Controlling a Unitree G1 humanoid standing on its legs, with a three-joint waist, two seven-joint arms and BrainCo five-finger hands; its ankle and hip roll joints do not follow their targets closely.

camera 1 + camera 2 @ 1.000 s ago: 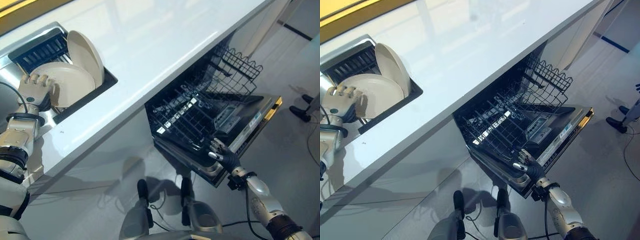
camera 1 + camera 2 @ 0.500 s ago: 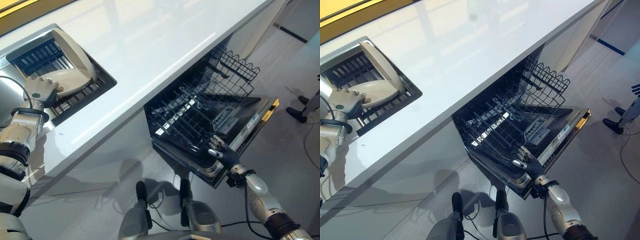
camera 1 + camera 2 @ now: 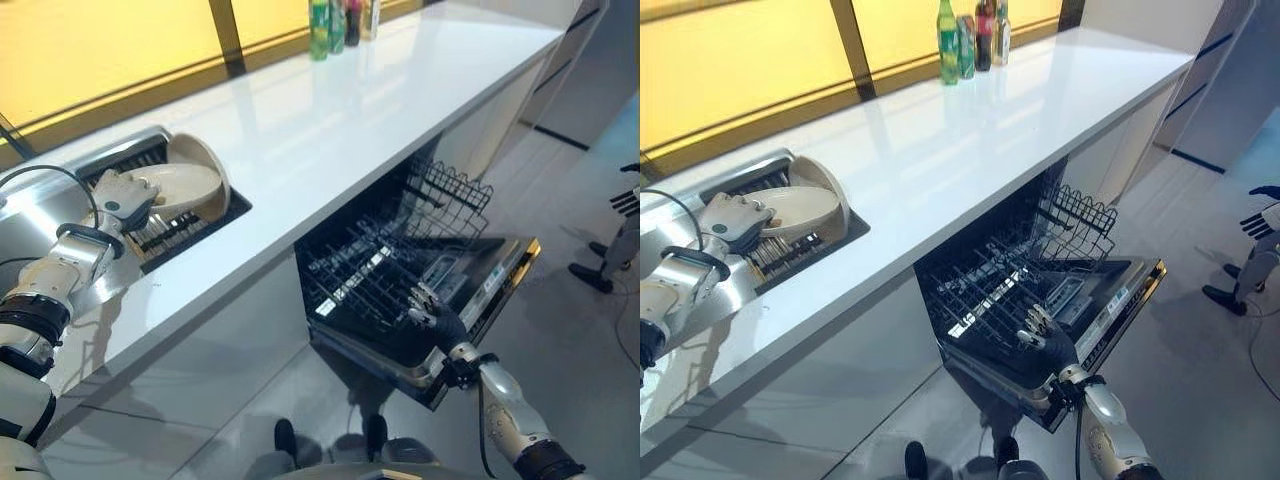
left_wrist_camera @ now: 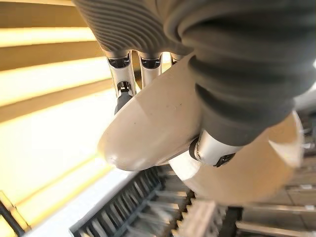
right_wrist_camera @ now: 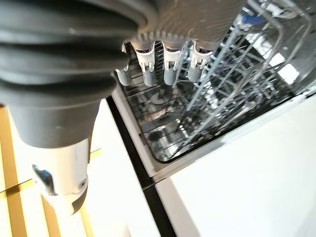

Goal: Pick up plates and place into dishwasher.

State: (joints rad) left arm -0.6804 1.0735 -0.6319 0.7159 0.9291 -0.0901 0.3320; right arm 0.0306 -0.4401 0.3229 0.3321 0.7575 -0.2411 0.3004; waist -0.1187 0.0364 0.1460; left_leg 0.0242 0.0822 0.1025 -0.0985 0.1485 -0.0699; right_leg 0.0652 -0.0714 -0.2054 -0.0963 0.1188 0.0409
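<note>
Lifted clear of the sink rack since a second ago and now held nearly flat: beige plate (image 3: 178, 186), pinched at its rim by left hand (image 3: 123, 197), fingers over the top face, thumb beneath. Behind it, second plate (image 3: 203, 163) leaning on edge in sink rack (image 3: 170, 228), set into white counter (image 3: 330, 110). Bottles (image 3: 970, 38) far back on the counter. Lower right: open dishwasher (image 3: 440, 290), wire basket (image 3: 370, 275) pulled out over the dropped door. Right hand (image 3: 432, 312) beside the door edge, fingers loosely extended, gripping nothing.
</note>
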